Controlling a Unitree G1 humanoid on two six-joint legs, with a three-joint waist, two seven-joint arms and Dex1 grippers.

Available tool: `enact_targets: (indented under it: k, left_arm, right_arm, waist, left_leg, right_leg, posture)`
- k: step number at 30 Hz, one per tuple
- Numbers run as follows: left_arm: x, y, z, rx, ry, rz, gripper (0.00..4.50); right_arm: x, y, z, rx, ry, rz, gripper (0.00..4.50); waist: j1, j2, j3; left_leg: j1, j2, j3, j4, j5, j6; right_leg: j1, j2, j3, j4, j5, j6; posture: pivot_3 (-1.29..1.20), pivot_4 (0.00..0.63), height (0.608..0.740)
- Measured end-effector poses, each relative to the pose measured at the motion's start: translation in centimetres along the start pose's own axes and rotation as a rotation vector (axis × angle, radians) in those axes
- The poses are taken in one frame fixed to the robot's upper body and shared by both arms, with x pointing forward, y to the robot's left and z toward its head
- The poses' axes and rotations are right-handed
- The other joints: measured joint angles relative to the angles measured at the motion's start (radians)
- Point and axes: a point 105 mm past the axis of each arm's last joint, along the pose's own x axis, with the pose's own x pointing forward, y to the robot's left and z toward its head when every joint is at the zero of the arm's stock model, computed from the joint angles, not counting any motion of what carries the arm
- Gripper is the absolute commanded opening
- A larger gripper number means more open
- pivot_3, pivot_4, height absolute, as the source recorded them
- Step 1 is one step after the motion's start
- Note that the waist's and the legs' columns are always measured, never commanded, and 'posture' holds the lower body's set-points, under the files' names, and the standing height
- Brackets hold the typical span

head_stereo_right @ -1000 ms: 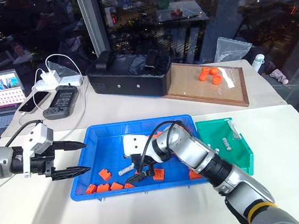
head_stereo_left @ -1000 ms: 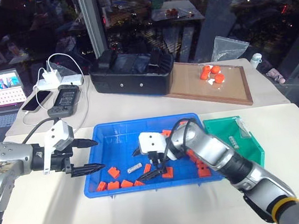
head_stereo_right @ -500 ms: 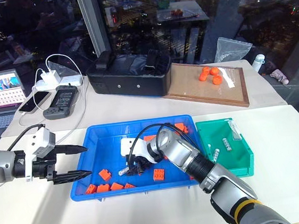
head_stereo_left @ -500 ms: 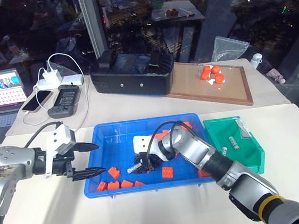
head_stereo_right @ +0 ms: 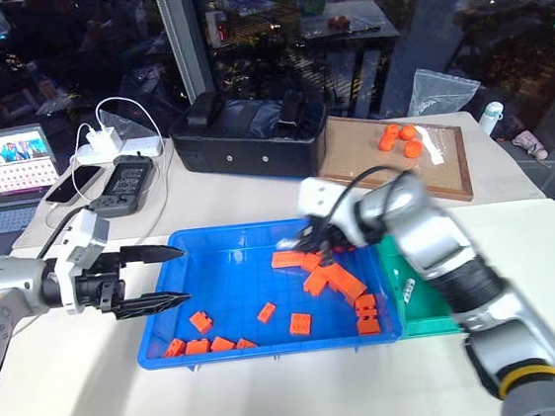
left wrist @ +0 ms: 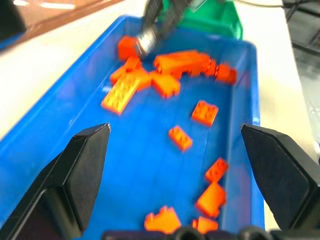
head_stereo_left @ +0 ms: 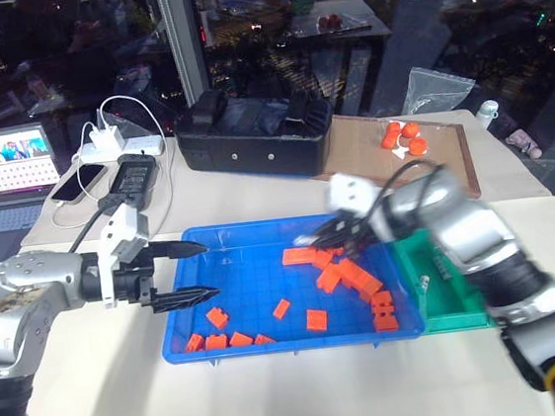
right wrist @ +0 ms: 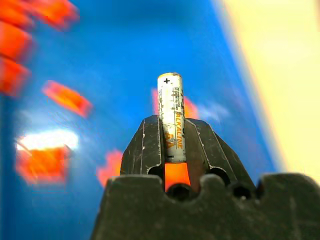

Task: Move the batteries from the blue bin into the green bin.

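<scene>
Silvery battery (right wrist: 171, 112) pinched upright in the closed right gripper (right wrist: 171, 131), above the blue bin (head_stereo_left: 226, 241), left gripper (head_stereo_left: 201, 271) open, empty.

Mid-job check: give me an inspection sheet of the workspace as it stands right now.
Surface: white table, bare near the front edge.
Job's things: blue bin beside green bin; one battery clamped in the right gripper above the blue bin; two others lie in the green bin.
Clutter: orange bricks scattered in the blue bin.
Grippers: left gripper open, empty, at the blue bin's left rim.
Cables: white charger leads near the phone.
Surroundings: laptop, black box, wooden board.
</scene>
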Motion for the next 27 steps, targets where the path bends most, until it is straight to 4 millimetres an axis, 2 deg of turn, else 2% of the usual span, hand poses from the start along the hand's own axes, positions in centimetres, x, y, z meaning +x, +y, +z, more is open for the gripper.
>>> enact_targets:
  k: [2, 6, 9, 13, 15, 16, 17, 21, 24, 26, 27]
  left_arm:
    - [1.0, 0.0, 1.2, 0.013, -0.068, -0.043, 4.5]
    - [1.7, -0.3, 2.4, 0.017, -0.132, -0.1, 4.5]
    - [2.3, -0.4, 3.4, 0.019, -0.175, -0.139, 4.5]
    - [2.8, -0.6, 3.9, 0.008, -0.208, -0.18, 4.5]
    - [3.1, -0.5, 3.9, 0.001, -0.208, -0.184, 4.5]
    - [3.1, -0.4, 3.7, -0.004, -0.205, -0.183, 4.5]
    - [3.1, -0.3, 3.6, -0.009, -0.201, -0.18, 4.5]
    - [3.5, 0.2, 3.4, -0.019, -0.2, -0.143, 4.5]
    - [3.6, 0.8, 3.2, -0.032, -0.199, -0.099, 4.5]
    - [3.6, 1.0, 3.2, -0.027, -0.194, -0.08, 4.5]
    - [3.5, 1.3, 3.2, -0.023, -0.196, -0.061, 4.5]
  right_arm:
    - [-2.9, -1.2, -2.5, 0.058, 0.076, -0.087, 0.27]
    - [-7.9, -2.5, -5.5, 0.126, 0.188, -0.23, 0.27]
    - [-9.0, -1.2, -7.3, 0.208, 0.217, -0.229, 0.27]
    - [-8.6, 1.0, -9.0, 0.318, 0.24, -0.195, 0.27]
    - [-8.1, 1.8, -9.6, 0.34, 0.252, -0.188, 0.27]
    - [-7.9, 1.9, -9.7, 0.344, 0.247, -0.191, 1.28]
    - [-7.6, 2.0, -9.7, 0.349, 0.241, -0.194, 1.48]
    - [-7.2, 2.1, -9.8, 0.359, 0.23, -0.212, 2.92]
    - [-7.2, 1.6, -9.1, 0.364, 0.199, -0.212, 3.92]
    - [-7.5, 1.4, -8.8, 0.373, 0.176, -0.211, 4.44]
    - [-7.9, 1.2, -8.5, 0.379, 0.155, -0.215, 4.44]
  waist:
    - [0.004, 0.0, 0.0]
    - [-0.008, 0.001, 0.0]
    - [-0.014, 0.001, 0.0]
    - [-0.023, 0.001, 0.001]
    - [-0.023, 0.001, 0.001]
    - [-0.024, 0.001, 0.001]
    - [-0.024, 0.001, 0.001]
    - [-0.021, 0.001, 0.001]
    - [-0.021, 0.001, 0.001]
    - [-0.02, 0.001, 0.001]
    - [-0.019, 0.001, 0.001]
  left_leg:
    - [-0.001, -0.001, -0.001, 0.0, 0.0, 0.0]
    - [0.001, -0.001, -0.002, -0.001, -0.001, 0.002]
    - [0.004, -0.001, -0.004, -0.001, -0.001, 0.002]
    - [0.009, -0.002, -0.005, 0.0, -0.001, 0.002]
    - [0.009, -0.002, -0.005, 0.001, -0.001, 0.002]
    - [0.009, -0.002, -0.005, 0.001, -0.001, 0.002]
    - [0.009, -0.002, -0.005, 0.001, -0.001, 0.002]
    - [0.008, -0.004, -0.006, 0.001, -0.001, 0.002]
    - [0.008, -0.006, -0.006, 0.0, -0.001, 0.002]
    - [0.007, -0.007, -0.006, 0.0, -0.001, 0.002]
    - [0.007, -0.007, -0.006, 0.0, -0.001, 0.002]
  right_leg:
    - [0.0, 0.0, 0.0, 0.0, 0.0, 0.0]
    - [0.002, 0.002, 0.002, -0.001, -0.001, 0.001]
    - [0.007, 0.003, 0.002, -0.001, -0.001, 0.002]
    - [0.011, 0.002, 0.003, -0.001, -0.002, 0.004]
    - [0.012, 0.001, 0.003, -0.002, -0.006, 0.011]
    - [0.012, 0.001, 0.003, -0.001, -0.006, 0.011]
    - [0.012, 0.001, 0.003, -0.001, -0.006, 0.011]
    - [0.012, -0.001, 0.003, -0.001, -0.006, 0.011]
    - [0.012, -0.002, 0.003, -0.002, -0.006, 0.01]
    - [0.012, -0.003, 0.003, -0.003, -0.005, 0.009]
    - [0.012, -0.003, 0.003, -0.003, -0.005, 0.009]
  posture:
    - [0.0, 0.15, 0.735]
    - [0.0, 0.15, 0.735]
    - [0.0, 0.15, 0.735]
    - [0.0, 0.15, 0.735]
    - [0.0, 0.15, 0.735]
    - [0.0, 0.15, 0.735]
    - [0.0, 0.15, 0.735]
    - [0.0, 0.15, 0.735]
    - [0.0, 0.15, 0.735]
    - [0.0, 0.15, 0.735]
    - [0.0, 0.15, 0.735]
